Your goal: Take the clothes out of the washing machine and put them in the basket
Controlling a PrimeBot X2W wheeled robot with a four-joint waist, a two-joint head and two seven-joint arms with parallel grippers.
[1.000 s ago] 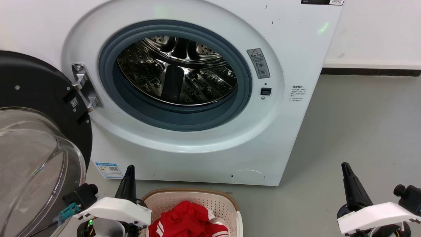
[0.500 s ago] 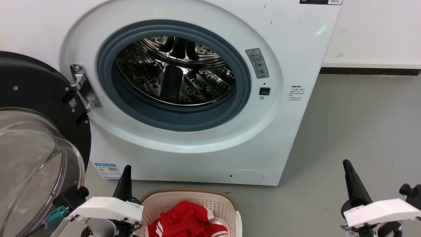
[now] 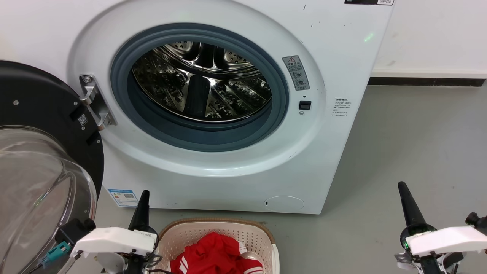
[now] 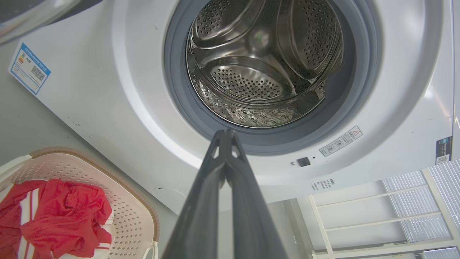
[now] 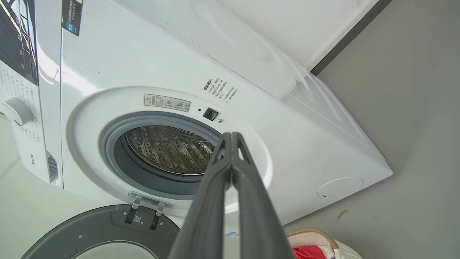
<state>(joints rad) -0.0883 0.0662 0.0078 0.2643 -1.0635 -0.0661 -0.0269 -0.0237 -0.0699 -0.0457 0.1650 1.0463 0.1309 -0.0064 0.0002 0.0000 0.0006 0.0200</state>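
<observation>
The white washing machine [image 3: 342,57] stands with its door swung open to the left, and its steel drum [image 3: 201,80] holds nothing that I can see. The red clothes [image 3: 215,255] with white stripes lie inside the cream basket [image 3: 236,228] on the floor in front of the machine. My left gripper [image 3: 144,195] is shut, just left of the basket's rim, holding nothing. Off to the right over bare floor, my right gripper [image 3: 402,187] is shut too. The left wrist view has the clothes [image 4: 61,216], basket [image 4: 136,216] and drum [image 4: 258,72], with the left gripper [image 4: 224,133] shut. The right gripper [image 5: 230,136] shows shut before the machine [image 5: 305,144].
The open door's black frame [image 3: 38,106] and glass bowl [image 3: 34,182] stick out at the left, close to my left arm. Grey floor [image 3: 418,137] stretches to the right of the machine up to a white wall with a dark skirting [image 3: 426,82].
Both grippers have drifted slightly outward in the head view. The picture has shifted a little to the left. The clothes stay in the basket.
</observation>
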